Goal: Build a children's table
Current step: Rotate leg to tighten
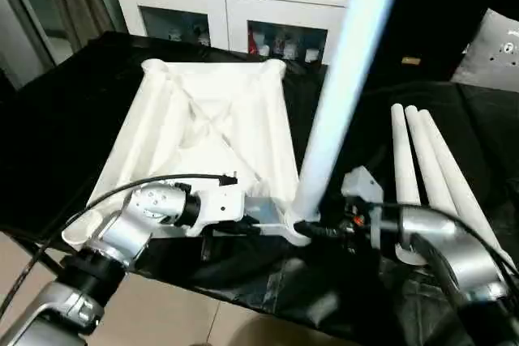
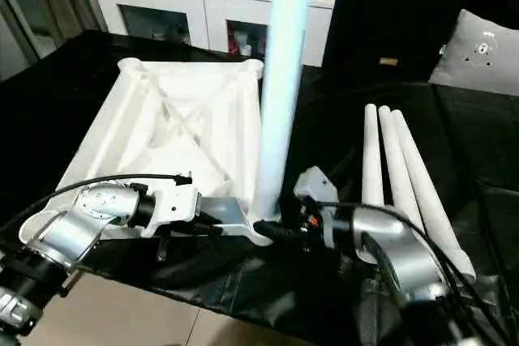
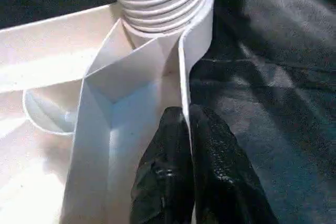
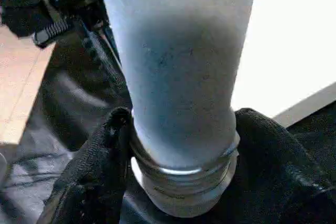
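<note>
**One leg standing, three waiting**

Head view: one white ribbed plastic tabletop (image 1: 207, 131) lies underside-up on a black cloth (image 1: 65, 127); three long white tapered legs (image 1: 426, 168) lie side by side at its right, pointing away. White glass-door cabinet (image 1: 227, 14) behind.

Left wrist: left gripper (image 3: 186, 156) pinched tight on the tabletop's rim (beside the corner socket).

Right wrist: right gripper (image 4: 181, 145) fingers hug the fourth white leg (image 4: 178, 61), upright at its threaded base.

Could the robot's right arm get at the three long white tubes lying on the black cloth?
Probably yes. The three spare legs lie beside the right forearm with nothing between. But the right gripper is busy around the upright leg at the tabletop corner, so it must let go first.
</note>
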Controlling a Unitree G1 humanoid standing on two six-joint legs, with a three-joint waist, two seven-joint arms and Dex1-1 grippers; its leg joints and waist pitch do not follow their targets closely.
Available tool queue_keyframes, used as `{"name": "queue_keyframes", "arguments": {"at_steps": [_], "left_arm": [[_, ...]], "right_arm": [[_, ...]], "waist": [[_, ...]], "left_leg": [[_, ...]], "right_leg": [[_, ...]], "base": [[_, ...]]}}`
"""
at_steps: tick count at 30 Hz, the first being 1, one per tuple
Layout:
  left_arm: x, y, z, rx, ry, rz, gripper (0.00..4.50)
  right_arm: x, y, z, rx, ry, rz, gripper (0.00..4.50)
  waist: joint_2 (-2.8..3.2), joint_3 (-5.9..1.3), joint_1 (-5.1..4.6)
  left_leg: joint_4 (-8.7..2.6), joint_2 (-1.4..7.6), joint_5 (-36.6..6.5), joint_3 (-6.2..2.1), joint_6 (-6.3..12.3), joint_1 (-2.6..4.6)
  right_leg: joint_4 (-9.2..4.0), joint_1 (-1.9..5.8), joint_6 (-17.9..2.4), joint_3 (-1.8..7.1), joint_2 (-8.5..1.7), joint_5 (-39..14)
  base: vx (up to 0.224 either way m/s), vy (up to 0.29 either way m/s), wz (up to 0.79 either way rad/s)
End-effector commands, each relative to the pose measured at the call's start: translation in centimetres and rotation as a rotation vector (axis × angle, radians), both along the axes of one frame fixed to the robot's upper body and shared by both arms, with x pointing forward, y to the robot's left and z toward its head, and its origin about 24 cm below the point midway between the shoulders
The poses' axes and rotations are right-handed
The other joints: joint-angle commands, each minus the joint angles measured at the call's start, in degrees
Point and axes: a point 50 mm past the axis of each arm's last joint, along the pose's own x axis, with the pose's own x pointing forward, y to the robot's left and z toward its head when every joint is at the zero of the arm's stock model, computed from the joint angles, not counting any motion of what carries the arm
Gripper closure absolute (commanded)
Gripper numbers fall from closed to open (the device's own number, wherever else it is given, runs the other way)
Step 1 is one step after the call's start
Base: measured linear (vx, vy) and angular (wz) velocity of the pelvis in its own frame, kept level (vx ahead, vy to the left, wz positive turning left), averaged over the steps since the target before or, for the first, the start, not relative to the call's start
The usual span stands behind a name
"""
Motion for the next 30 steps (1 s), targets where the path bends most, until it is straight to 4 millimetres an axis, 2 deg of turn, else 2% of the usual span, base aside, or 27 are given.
{"name": "queue_keyframes", "arguments": {"at_steps": [1, 2, 3, 4, 5, 6, 7, 9, 10, 11, 12, 13, 15, 16, 17, 20, 21, 24, 25, 27, 30], "left_arm": [[-1.1, -1.1, -2.0, 0.024, 0.097, 0.031, 4.5], [-1.1, -1.3, -2.0, 0.012, 0.1, 0.048, 4.5], [-0.9, -1.7, -1.9, -0.012, 0.109, 0.087, 4.5], [-0.7, -2.2, -1.7, -0.039, 0.119, 0.128, 4.5], [-0.6, -2.6, -1.6, -0.062, 0.125, 0.164, 4.5], [-0.3, -3.2, -1.4, -0.085, 0.132, 0.209, 4.5], [0.0, -3.8, -1.2, -0.104, 0.14, 0.257, 4.5], [0.7, -4.8, -1.1, -0.132, 0.146, 0.363, 4.5], [0.9, -5.2, -1.1, -0.141, 0.148, 0.402, 4.5], [1.2, -5.6, -1.1, -0.148, 0.145, 0.443, 4.5], [1.5, -6.0, -1.0, -0.152, 0.13, 0.479, 4.5], [1.8, -6.5, -0.8, -0.156, 0.108, 0.53, 4.5], [2.0, -6.9, -0.7, -0.161, 0.092, 0.546, 4.5], [2.0, -6.9, -0.7, -0.158, 0.087, 0.545, 4.5], [2.1, -6.8, -0.7, -0.141, 0.061, 0.54, 4.5], [2.2, -6.2, -1.0, -0.095, 0.041, 0.554, 4.5], [2.4, -5.3, -1.3, -0.049, 0.02, 0.566, 4.5], [2.5, -4.5, -1.6, -0.021, 0.012, 0.567, 4.5], [2.5, -3.9, -1.7, -0.011, 0.002, 0.551, 4.5], [2.5, -3.5, -1.9, -0.006, 0.005, 0.547, 4.5], [2.4, -2.8, -2.0, 0.001, 0.001, 0.515, 4.5]], "right_arm": [[-0.6, 1.5, -1.2, 0.023, 0.081, -0.038, 1.78], [-0.5, 1.7, -1.3, 0.024, 0.085, -0.06, 1.78], [-0.3, 2.1, -1.6, 0.022, 0.089, -0.106, 1.78], [-0.1, 2.5, -1.8, 0.02, 0.099, -0.162, 1.79], [0.2, 2.9, -2.0, 0.018, 0.104, -0.216, 1.79], [0.6, 3.3, -2.2, 0.017, 0.11, -0.277, 1.8], [1.0, 3.6, -2.3, 0.02, 0.119, -0.343, 1.8], [1.9, 4.0, -2.7, 0.021, 0.143, -0.479, 1.8], [2.2, 4.1, -2.8, 0.016, 0.152, -0.527, 1.8], [2.6, 4.2, -3.1, -0.003, 0.157, -0.584, 1.8], [2.9, 4.4, -3.2, -0.015, 0.148, -0.62, 1.8], [3.2, 4.7, -3.1, -0.021, 0.118, -0.65, 1.8], [3.5, 4.7, -3.2, -0.057, 0.079, -0.686, 1.8], [3.5, 4.8, -3.1, -0.048, 0.084, -0.68, 1.8], [3.4, 4.9, -3.0, -0.003, 0.107, -0.66, 1.25], [3.4, 4.7, -2.7, 0.03, 0.117, -0.674, 1.01], [3.4, 4.2, -2.6, 0.033, 0.108, -0.674, 0.89], [3.4, 3.7, -2.5, 0.035, 0.095, -0.664, 0.69], [3.4, 3.3, -2.3, 0.052, 0.087, -0.657, 0.59], [3.4, 3.0, -2.1, 0.059, 0.075, -0.64, 0.39], [3.1, 2.1, -1.7, 0.059, 0.049, -0.586, 0.24]], "waist": [[-0.34, -2.68, -0.16], [-0.2, -2.52, -0.2], [-0.27, -2.02, -0.53], [0.01, -1.73, -0.65], [-0.23, -1.76, -0.98], [-0.1, -1.53, -1.3], [-0.22, -1.53, -1.85], [-0.12, -1.6, -2.45], [0.03, -1.59, -2.85], [-0.04, -1.67, -3.2], [0.04, -1.69, -3.39], [0.04, -1.8, -3.87], [-0.04, -1.86, -3.76], [-0.09, -1.89, -3.8], [-0.1, -1.91, -3.71], [0.03, -1.91, -3.61], [-0.02, -1.96, -3.5], [-0.02, -2.02, -3.25], [0.21, -2.01, -3.15], [0.12, -2.28, -3.08], [0.14, -2.43, -3.02]], "left_leg": [[-3.97, 2.53, -9.8, 0.05, 2.38, -0.29], [-4.14, 2.58, -10.6, -0.01, 1.9, -0.14], [-4.45, 2.45, -13.8, -0.03, 1.1, 0.01], [-4.52, 2.29, -16.2, -0.07, 0.66, 0.31], [-4.53, 2.09, -18.6, -0.21, -0.36, 0.74], [-4.62, 1.88, -20.3, -0.53, -1.03, 0.85], [-4.62, 1.71, -21.3, -0.77, -1.28, 0.89], [-4.59, 1.54, -21.9, -1.01, -1.39, 0.78], [-4.64, 1.62, -22.1, -0.92, -1.52, 0.82], [-4.51, 1.49, -23.0, -1.13, -1.38, 1.04], [-4.55, 1.53, -23.3, -1.13, -1.24, 1.15], [-4.66, 1.62, -23.2, -1.16, -0.94, 0.89], [-4.62, 1.56, -22.6, -1.0, -0.37, 0.96], [-4.71, 1.56, -22.1, -1.0, -0.16, 0.74], [-4.91, 1.68, -21.5, -1.07, 0.33, 0.43], [-5.04, 1.85, -21.5, -0.96, 0.47, 0.49], [-5.07, 1.87, -20.9, -0.92, 0.54, 0.39], [-5.03, 1.95, -19.2, -0.73, 0.71, 0.36], [-5.0, 1.91, -18.9, -0.66, 0.73, 0.22], [-4.96, 1.95, -17.3, -0.69, 0.9, -0.14], [-4.76, 2.01, -15.0, -0.49, 1.3, -0.24]], "right_leg": [[-3.75, 2.94, -10.5, 3.2, -4.29, -13.1], [-3.94, 2.89, -10.2, 3.2, -4.3, -14.5], [-4.59, 2.76, -9.0, 3.12, -4.4, -20.2], [-5.07, 2.54, -8.1, 3.01, -4.39, -24.2], [-5.59, 2.38, -6.3, 2.9, -4.46, -29.6], [-6.13, 2.28, -4.5, 2.65, -4.57, -34.1], [-6.65, 2.25, -2.9, 2.33, -4.55, -36.6], [-7.03, 2.23, -1.8, 1.97, -4.5, -37.3], [-7.03, 2.18, -1.9, 1.97, -4.4, -36.9], [-7.52, 2.12, -1.6, 1.4, -4.34, -36.9], [-7.57, 2.05, -1.6, 1.37, -4.29, -36.5], [-7.51, 2.08, -2.0, 1.37, -4.22, -34.1], [-7.53, 1.95, -2.3, 1.63, -4.29, -32.6], [-7.4, 2.08, -2.5, 1.73, -4.24, -31.8], [-7.15, 2.31, -2.7, 1.86, -4.24, -30.4], [-6.94, 2.22, -3.5, 2.23, -4.31, -28.6], [-6.75, 2.3, -3.8, 2.33, -4.33, -27.7], [-6.52, 2.29, -4.7, 2.6, -4.38, -25.8], [-6.4, 2.37, -5.1, 2.72, -4.3, -24.5], [-5.94, 2.84, -5.5, 2.74, -4.37, -22.6], [-5.62, 2.87, -6.5, 2.8, -4.24, -19.5]], "base": [[0.0, 0.0, 0.0], [0.0, 0.0, 0.0], [0.0, 0.0, 0.0], [0.0, 0.0, 0.0], [0.0, 0.0, 0.0], [0.0, 0.0, 0.0], [0.0, 0.0, 0.0], [0.0, 0.0, 0.0], [0.0, 0.0, 0.0], [0.0, 0.0, 0.0], [0.0, 0.0, 0.0], [0.0, 0.0, 0.0], [0.0, 0.0, 0.0], [0.0, 0.0, 0.0], [0.0, 0.0, 0.0], [0.0, 0.0, 0.0], [0.0, 0.0, 0.0], [0.0, 0.0, 0.0], [0.0, 0.0, 0.0], [0.0, 0.0, 0.0], [0.0, 0.0, 0.0]]}}
